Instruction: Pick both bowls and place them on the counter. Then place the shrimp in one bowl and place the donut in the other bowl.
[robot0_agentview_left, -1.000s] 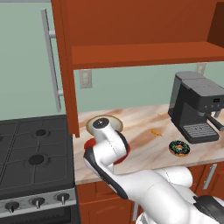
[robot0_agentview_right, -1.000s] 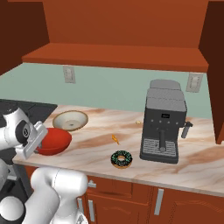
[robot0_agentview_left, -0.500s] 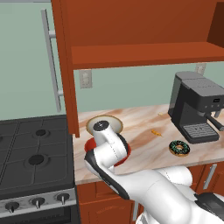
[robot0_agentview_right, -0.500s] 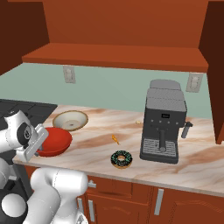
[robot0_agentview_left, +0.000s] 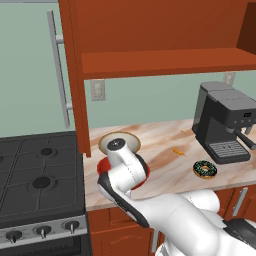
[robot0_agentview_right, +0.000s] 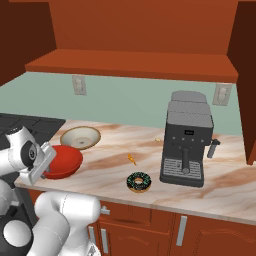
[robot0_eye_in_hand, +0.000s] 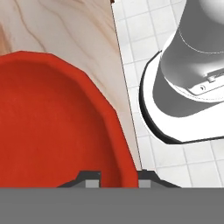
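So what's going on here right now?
The arm's end effector straddles the red bowl's rim at the counter's front-left edge, jaws open around it. The cream bowl sits just behind. The shrimp and donut lie loose beside the coffee machine, not yet in any bowl.

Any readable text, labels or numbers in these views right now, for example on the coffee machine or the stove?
No readable text in any view.
Coffee machine: a small light mark on its front panel, too small to read.
Stove: knobs bear no legible markings.
Red bowl, cream bowl, donut: no lettering.
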